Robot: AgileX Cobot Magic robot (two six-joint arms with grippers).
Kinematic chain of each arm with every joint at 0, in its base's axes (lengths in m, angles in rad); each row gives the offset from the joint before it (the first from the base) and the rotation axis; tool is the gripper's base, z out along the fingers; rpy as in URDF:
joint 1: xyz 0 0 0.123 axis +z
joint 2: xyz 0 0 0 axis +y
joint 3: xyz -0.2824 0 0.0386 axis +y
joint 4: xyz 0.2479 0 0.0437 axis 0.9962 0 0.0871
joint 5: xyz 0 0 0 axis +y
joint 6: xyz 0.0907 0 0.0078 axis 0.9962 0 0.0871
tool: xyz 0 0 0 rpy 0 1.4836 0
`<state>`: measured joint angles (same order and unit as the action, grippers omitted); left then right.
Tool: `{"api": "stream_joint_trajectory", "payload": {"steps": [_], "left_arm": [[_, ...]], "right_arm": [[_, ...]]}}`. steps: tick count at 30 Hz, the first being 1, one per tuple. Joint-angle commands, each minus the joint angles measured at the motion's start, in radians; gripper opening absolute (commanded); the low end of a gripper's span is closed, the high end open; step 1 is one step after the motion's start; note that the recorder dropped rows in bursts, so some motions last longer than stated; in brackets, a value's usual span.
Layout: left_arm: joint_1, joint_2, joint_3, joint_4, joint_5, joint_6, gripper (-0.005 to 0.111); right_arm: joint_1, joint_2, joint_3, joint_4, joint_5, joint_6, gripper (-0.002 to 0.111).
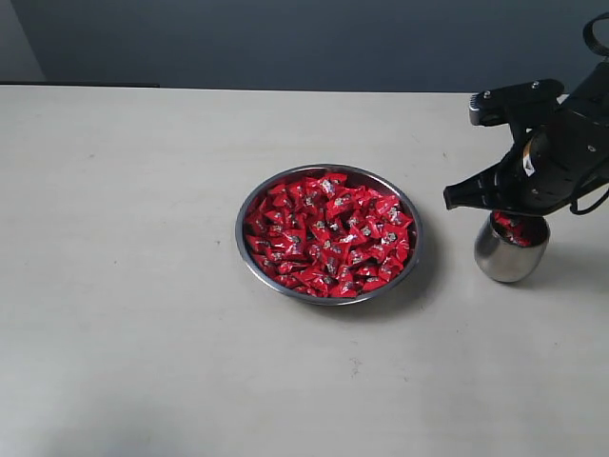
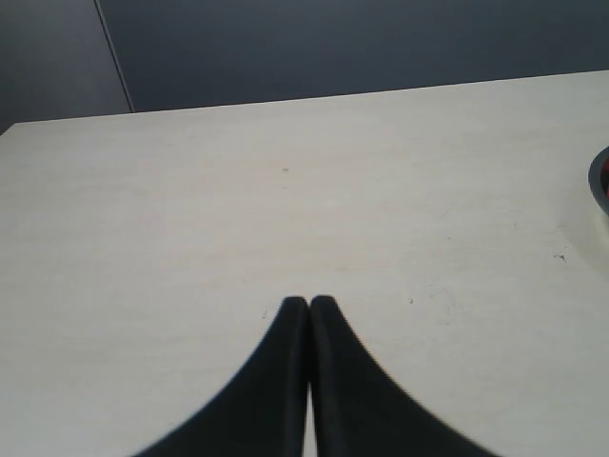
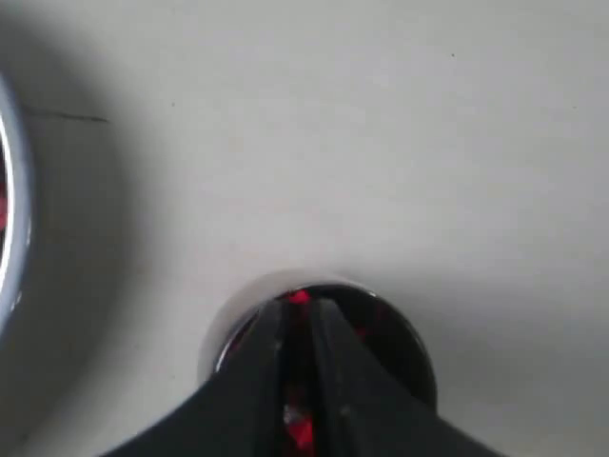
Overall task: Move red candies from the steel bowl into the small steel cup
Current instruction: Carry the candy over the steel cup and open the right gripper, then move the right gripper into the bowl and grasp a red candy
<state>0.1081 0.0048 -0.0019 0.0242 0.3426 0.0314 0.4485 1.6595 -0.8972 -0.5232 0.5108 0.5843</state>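
Note:
The steel bowl [image 1: 240,231] sits mid-table, heaped with red candies [image 1: 328,233]. To its right stands the small steel cup [image 1: 507,259], with a few red candies [image 1: 520,232] inside. My right gripper [image 1: 514,219] hangs over the cup's mouth. In the right wrist view its narrow-set fingers [image 3: 303,307] dip into the cup [image 3: 411,335] with a red candy [image 3: 299,297] showing between the tips. The bowl's rim [image 3: 13,238] is at that view's edge. My left gripper [image 2: 308,303] is shut on nothing above bare table, out of the exterior view.
A pale table [image 1: 133,286] carries everything, with a dark wall [image 1: 285,38] behind its far edge. The bowl's rim [image 2: 599,186] just shows at the side of the left wrist view.

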Motion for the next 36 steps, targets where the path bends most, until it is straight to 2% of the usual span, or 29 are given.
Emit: {"api": "stream_joint_trajectory", "payload": {"steps": [1,9,15,17,22,25,36], "left_arm": [[0.000,-0.005,0.002,0.003,-0.008,-0.002,0.000],[0.000,-0.005,0.002,0.003,-0.008,-0.002,0.000],[0.000,-0.005,0.002,0.003,-0.008,-0.002,0.000],[0.000,-0.005,0.002,0.003,-0.008,-0.002,0.000],[0.000,-0.005,0.002,0.003,-0.008,-0.002,0.000],[0.000,-0.005,0.002,0.003,-0.008,-0.002,0.000],[0.000,-0.005,0.002,0.003,-0.008,-0.002,0.000]], "right_arm": [[-0.007,0.001,0.005,-0.013,0.018,-0.007,0.027],[-0.007,-0.021,0.003,-0.015,0.033,-0.007,0.029],[0.002,-0.085,-0.056,0.087,0.028,-0.027,0.029],[0.014,-0.087,-0.085,0.142,0.022,-0.093,0.029],[0.063,-0.048,-0.140,0.441,-0.077,-0.396,0.029],[0.082,0.016,-0.196,0.556,-0.072,-0.507,0.029],[0.095,0.305,-0.462,0.601,0.073,-0.600,0.029]]}}
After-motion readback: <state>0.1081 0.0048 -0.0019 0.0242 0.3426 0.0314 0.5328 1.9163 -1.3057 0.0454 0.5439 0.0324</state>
